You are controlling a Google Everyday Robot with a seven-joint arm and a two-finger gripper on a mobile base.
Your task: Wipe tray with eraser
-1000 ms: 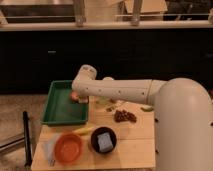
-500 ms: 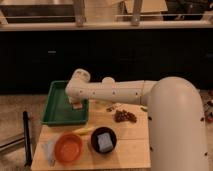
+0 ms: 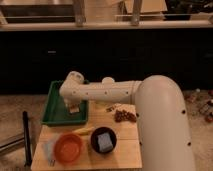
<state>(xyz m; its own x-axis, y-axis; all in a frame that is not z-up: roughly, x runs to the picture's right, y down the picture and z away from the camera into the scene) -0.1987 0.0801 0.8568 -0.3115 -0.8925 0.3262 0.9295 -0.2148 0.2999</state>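
The green tray (image 3: pixel 54 115) lies at the back left of the wooden table (image 3: pixel 125 150). My white arm reaches in from the right and bends down over the tray. My gripper (image 3: pixel 73 106) hangs below the wrist over the tray's right half. It is shut on the eraser (image 3: pixel 75 109), a small pale tan block that hangs in the air over the tray floor. The arm hides most of the gripper.
An orange bowl (image 3: pixel 68 147) and a dark bowl holding a grey-blue pad (image 3: pixel 103 141) stand at the table's front. A yellow piece (image 3: pixel 83 131) lies between the bowls and the tray. A brown cluster (image 3: pixel 125 116) lies right of the tray. A black post (image 3: pixel 26 137) stands left of the table.
My gripper and wrist have moved left across the tray with the eraser, from near the right rim further over the tray floor.
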